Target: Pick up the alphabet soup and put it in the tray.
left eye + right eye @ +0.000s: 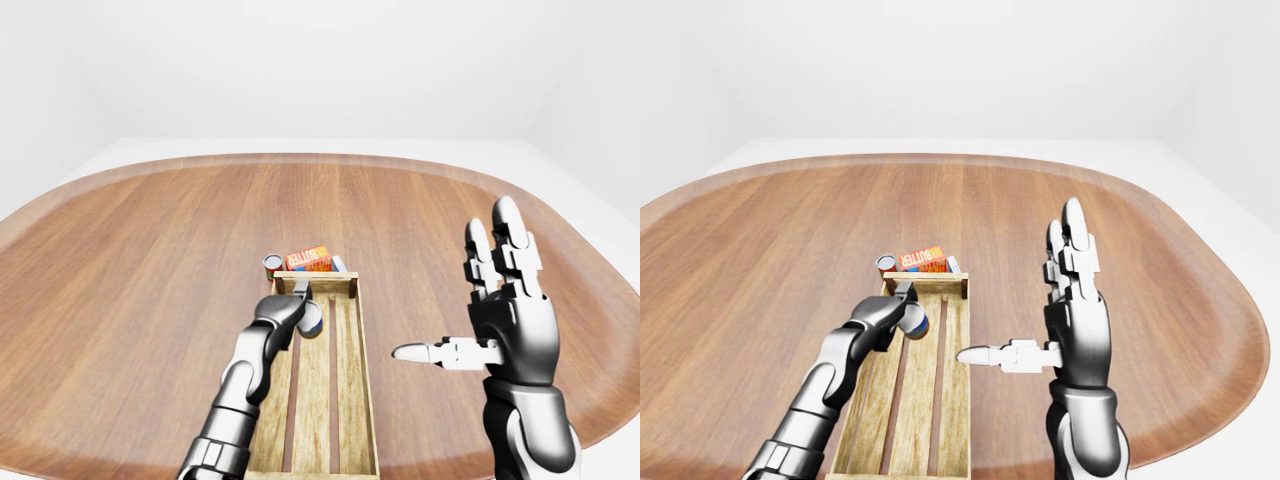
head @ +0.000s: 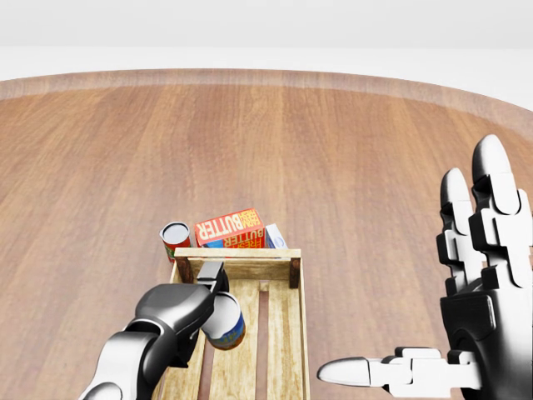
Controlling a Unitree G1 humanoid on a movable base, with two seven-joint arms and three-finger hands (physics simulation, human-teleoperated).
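The alphabet soup can [image 2: 227,325] has a blue and orange label. My left hand [image 2: 204,304] is shut on it and holds it tilted just over the top end of the wooden slatted tray [image 2: 237,255], within its walls. Whether the can touches the slats I cannot tell. The tray runs down the middle of the head view to the bottom edge. My right hand [image 1: 470,300] is open and empty, fingers up and thumb pointing left, raised to the right of the tray.
A red can [image 2: 175,237], an orange butter box [image 2: 229,229] and a small white and blue carton [image 2: 276,237] lie just above the tray's top end. All stand on a large oval wooden table [image 1: 150,260] with a raised rim.
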